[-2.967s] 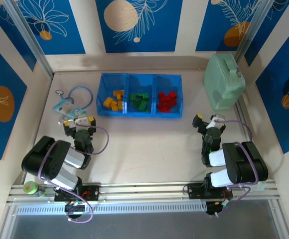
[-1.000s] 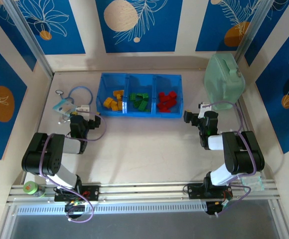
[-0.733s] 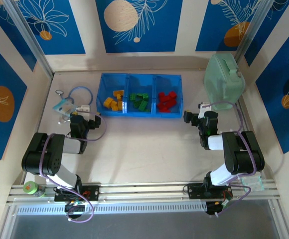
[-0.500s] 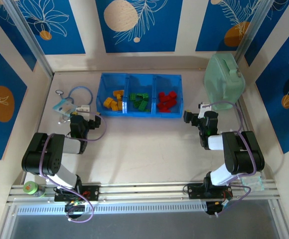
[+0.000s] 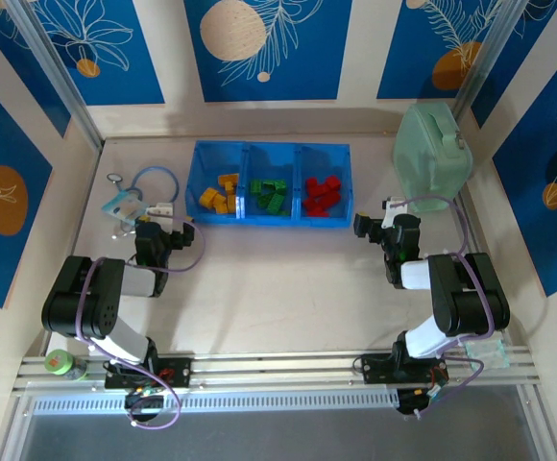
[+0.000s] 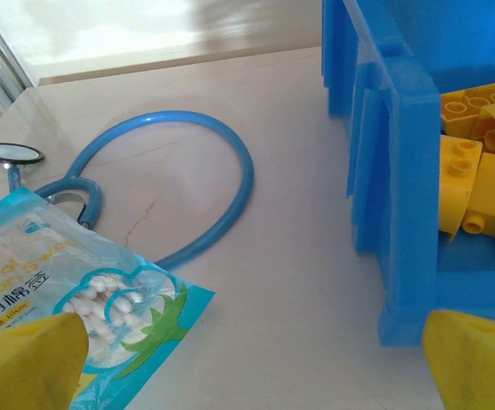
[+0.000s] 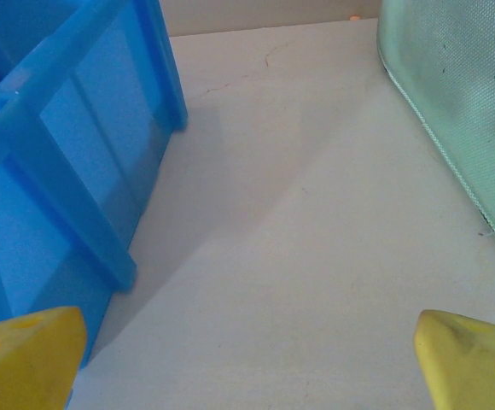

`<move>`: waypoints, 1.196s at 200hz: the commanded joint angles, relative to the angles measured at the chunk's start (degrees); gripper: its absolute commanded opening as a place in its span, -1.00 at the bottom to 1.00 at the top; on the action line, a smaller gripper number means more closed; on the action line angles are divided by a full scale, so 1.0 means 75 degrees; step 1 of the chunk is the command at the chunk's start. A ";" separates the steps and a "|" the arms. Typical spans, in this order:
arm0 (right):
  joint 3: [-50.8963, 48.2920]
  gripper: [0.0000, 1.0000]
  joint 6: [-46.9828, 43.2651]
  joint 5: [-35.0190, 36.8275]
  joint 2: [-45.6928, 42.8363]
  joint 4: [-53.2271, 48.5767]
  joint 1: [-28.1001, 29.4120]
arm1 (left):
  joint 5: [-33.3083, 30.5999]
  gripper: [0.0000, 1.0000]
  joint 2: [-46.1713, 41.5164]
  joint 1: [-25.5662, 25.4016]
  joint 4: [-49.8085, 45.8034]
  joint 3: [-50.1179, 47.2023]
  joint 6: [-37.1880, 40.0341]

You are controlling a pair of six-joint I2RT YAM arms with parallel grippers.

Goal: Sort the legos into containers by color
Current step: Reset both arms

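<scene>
Legos (image 5: 269,195): sorted in the blue tray (image 5: 271,222), yellow left, green middle, red right; in the left wrist view the tray wall partly hides the yellow bricks. Cotton-swab packet (image 6: 102,299): Chinese print, cut off by frame edge and fingertip. Left gripper (image 6: 252,363), right gripper (image 7: 247,359): spread wide, empty, unmoved since a second ago.
</scene>
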 commanded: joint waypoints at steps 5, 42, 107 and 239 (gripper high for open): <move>0.0147 0.98 0.0047 -0.0127 -0.0074 0.0016 -0.0038 | 0.0186 1.00 0.0021 0.0060 -0.0001 0.0051 -0.0084; 0.0149 0.98 0.0047 -0.0121 -0.0074 0.0012 -0.0033 | 0.0185 1.00 0.0024 0.0057 -0.0002 0.0051 -0.0084; 0.0155 0.98 0.0047 -0.0123 -0.0074 0.0025 -0.0032 | 0.0186 1.00 0.0015 0.0057 -0.0001 0.0051 -0.0085; 0.0204 0.98 -0.0008 -0.0486 -0.0055 -0.0085 -0.0102 | 0.0221 1.00 0.0024 0.0065 -0.0013 0.0058 -0.0073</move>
